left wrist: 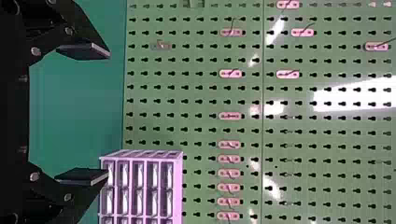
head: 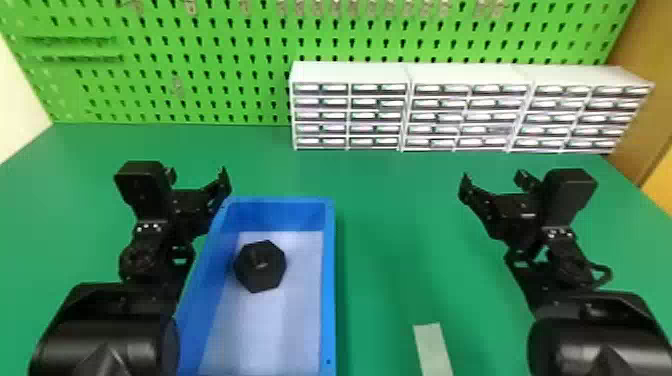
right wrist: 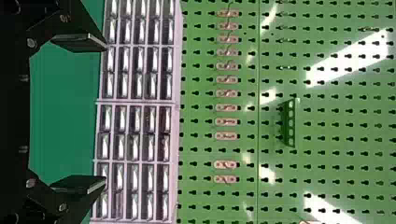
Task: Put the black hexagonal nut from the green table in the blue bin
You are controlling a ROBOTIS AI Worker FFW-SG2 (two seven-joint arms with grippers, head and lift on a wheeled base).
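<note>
The black hexagonal nut (head: 260, 266) lies on the pale floor of the blue bin (head: 330, 280), towards its far half, in the head view. My left gripper (head: 200, 177) is above the table by the bin's far left corner, apart from the nut. To the right of the bin, over the green table (head: 390, 225), is my right gripper (head: 492, 180). Each wrist view has its own fingers wide apart with nothing between them: the left gripper (left wrist: 84, 114) and the right gripper (right wrist: 79, 114) both stand open.
White drawer cabinets (head: 410, 110) line the back of the table, against a green pegboard (head: 200, 65) with small hooks. A pale flat strip (head: 433, 347) lies near the front edge, between the bin and the right arm.
</note>
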